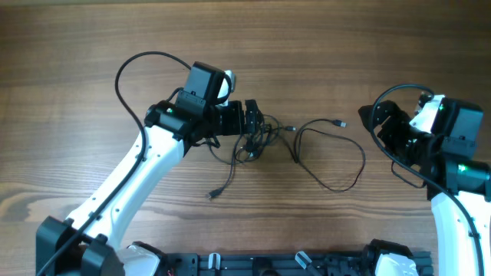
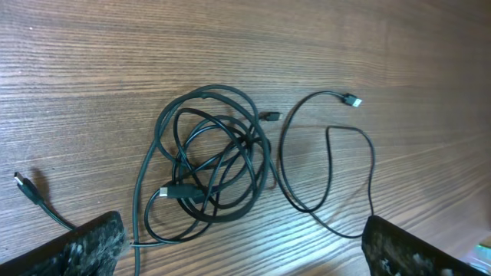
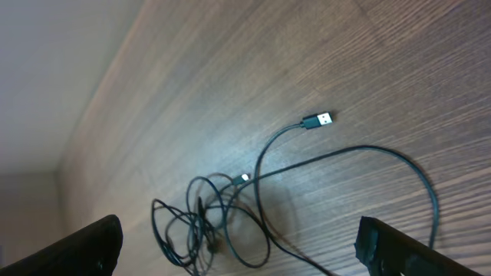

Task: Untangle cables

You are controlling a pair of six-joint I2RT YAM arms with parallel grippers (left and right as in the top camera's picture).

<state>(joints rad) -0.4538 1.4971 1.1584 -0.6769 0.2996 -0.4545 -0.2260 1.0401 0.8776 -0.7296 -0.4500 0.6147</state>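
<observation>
Thin black cables lie on the wooden table. A knot of loops (image 1: 255, 142) sits at the centre, also in the left wrist view (image 2: 211, 161) and at the lower left in the right wrist view (image 3: 215, 222). A loose cable (image 1: 337, 182) curves right from the knot and ends in a USB plug (image 1: 341, 123) (image 2: 351, 100) (image 3: 318, 120). Another tail ends in a plug (image 1: 211, 197) (image 2: 23, 185) toward the front. My left gripper (image 1: 252, 126) (image 2: 245, 253) is open and empty, at the knot's left edge. My right gripper (image 1: 381, 124) (image 3: 242, 257) is open and empty, right of the loose cable.
Thick black wires run along both robot arms (image 1: 126, 77). The arm bases and a black rail (image 1: 261, 264) stand at the table's front edge. Bare wood table (image 1: 307, 46) stretches behind the cables.
</observation>
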